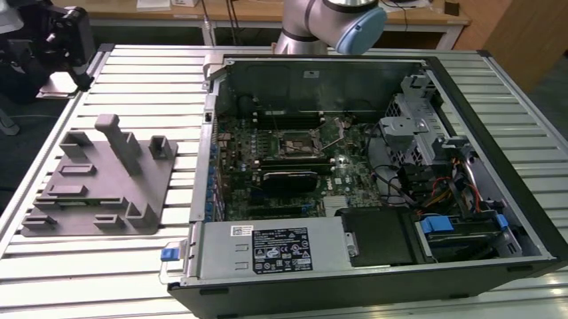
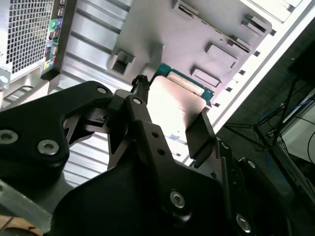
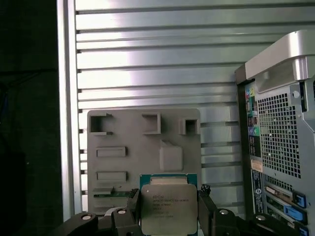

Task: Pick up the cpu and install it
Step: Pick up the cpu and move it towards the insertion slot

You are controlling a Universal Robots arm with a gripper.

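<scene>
The cpu (image 3: 169, 209), a flat square chip with a silvery top and a teal edge, sits between the two black fingers (image 3: 134, 204) of my gripper (image 3: 169, 192), which is shut on it. In the second wrist view the cpu (image 2: 172, 105) shows as a pale plate with a teal rim, clamped by the gripper (image 2: 170, 105). It hangs above the grey fixture tray (image 3: 142, 147). The open computer case (image 1: 373, 166) lies on the table, with the motherboard's cpu socket (image 1: 297, 143) near its middle. The arm (image 1: 328, 20) reaches in from the far edge.
The grey fixture tray (image 1: 98, 179) with upright posts lies at the exterior view's left on the slatted metal table (image 1: 133, 66). The case's rear panel (image 3: 275, 137) stands beside the tray. My black gripper hangs at the far left corner.
</scene>
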